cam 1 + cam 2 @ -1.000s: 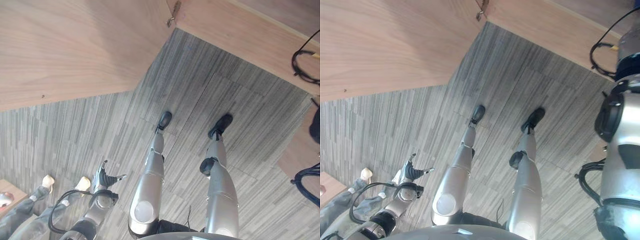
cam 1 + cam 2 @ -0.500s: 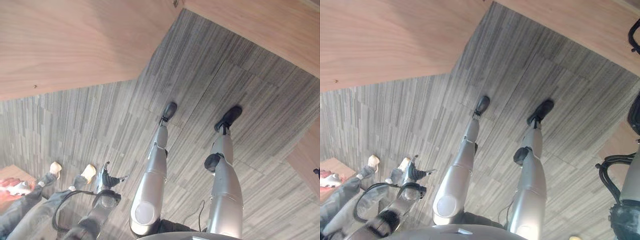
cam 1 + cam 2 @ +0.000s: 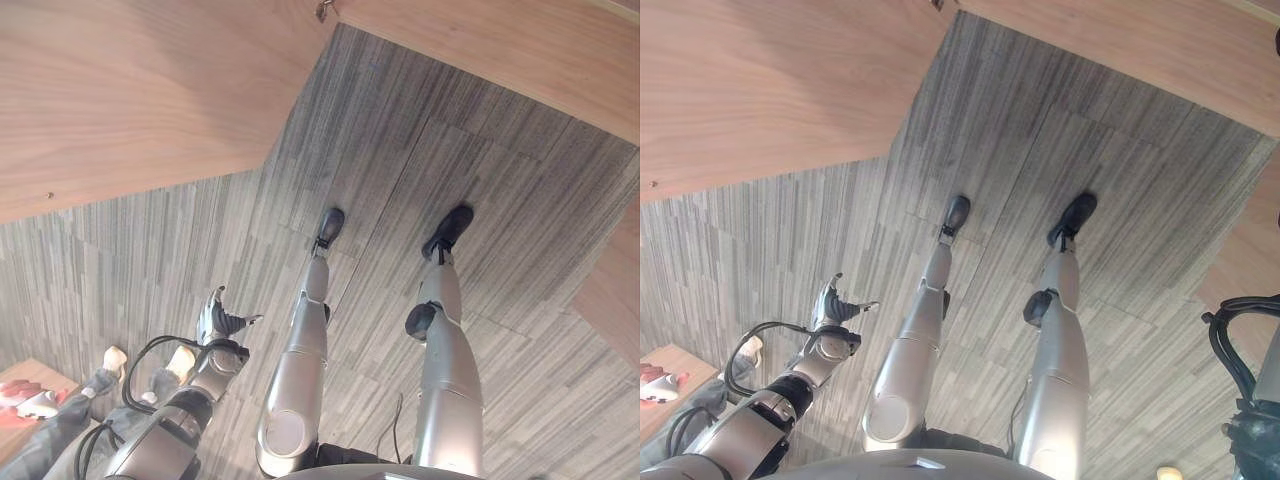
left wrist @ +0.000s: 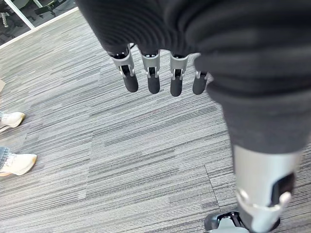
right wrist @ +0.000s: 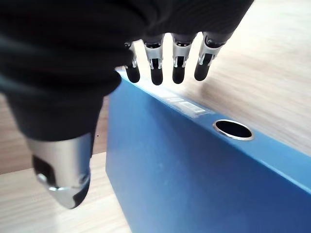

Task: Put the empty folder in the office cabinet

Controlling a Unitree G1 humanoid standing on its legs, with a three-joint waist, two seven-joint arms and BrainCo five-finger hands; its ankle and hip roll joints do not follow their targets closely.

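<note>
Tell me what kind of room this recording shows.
Probably an office: grey striped carpet tiles, light wood cabinet panels, and a blue folder standing on a wooden surface by the right robot hand.

Grey striped carpet tiles [image 3: 420, 130] cover the floor, bounded by a broad light-wood panel [image 3: 130, 90] at upper left and another wood panel [image 3: 500, 50] along the upper right that meet at a corner, while a person's pale shoes [image 4: 17, 164] rest on the carpet.
</note>
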